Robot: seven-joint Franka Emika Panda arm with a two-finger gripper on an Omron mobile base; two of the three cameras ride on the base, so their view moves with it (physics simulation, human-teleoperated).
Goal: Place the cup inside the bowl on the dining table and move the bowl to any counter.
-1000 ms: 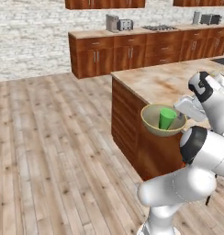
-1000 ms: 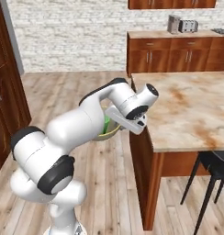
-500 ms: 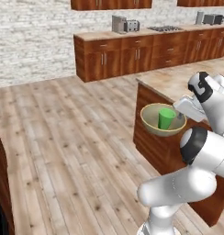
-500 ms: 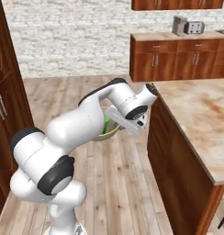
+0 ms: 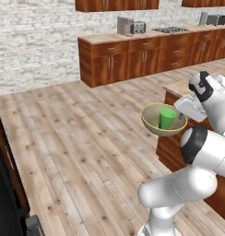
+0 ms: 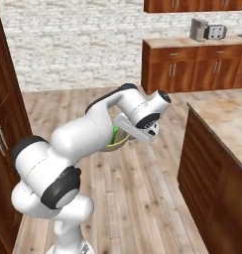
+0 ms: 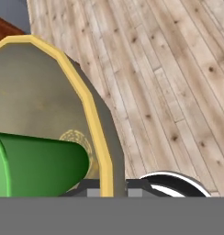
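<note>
The olive-tan bowl point(image 5: 154, 127) with its yellow rim hangs in the air over the wood floor. The green cup point(image 5: 167, 118) stands upright inside it. My gripper point(image 5: 182, 114) is shut on the bowl's right rim. From the right base view the bowl point(image 6: 116, 144) peeks out behind my forearm, with a sliver of the cup point(image 6: 114, 132) above it. In the hand view the bowl's rim point(image 7: 92, 120) runs between my fingertips, gripper point(image 7: 114, 189), and the cup point(image 7: 40, 163) lies at lower left. The dining table point(image 5: 180, 87) sits just right of the bowl.
The counter point(image 5: 128, 39) with wooden cabinets, a toaster point(image 5: 125, 25) and a cooktop point(image 5: 172, 30) lines the far brick wall. The dining table's end point(image 6: 227, 124) stands at the right. Dark tall cabinetry point(image 6: 4, 119) borders the left. Open wood floor point(image 5: 73, 138) lies between.
The whole picture has shifted as the base moved: the dining table slid off to the right and the far counter came more into view. The bowl with the cup stays held in the gripper.
</note>
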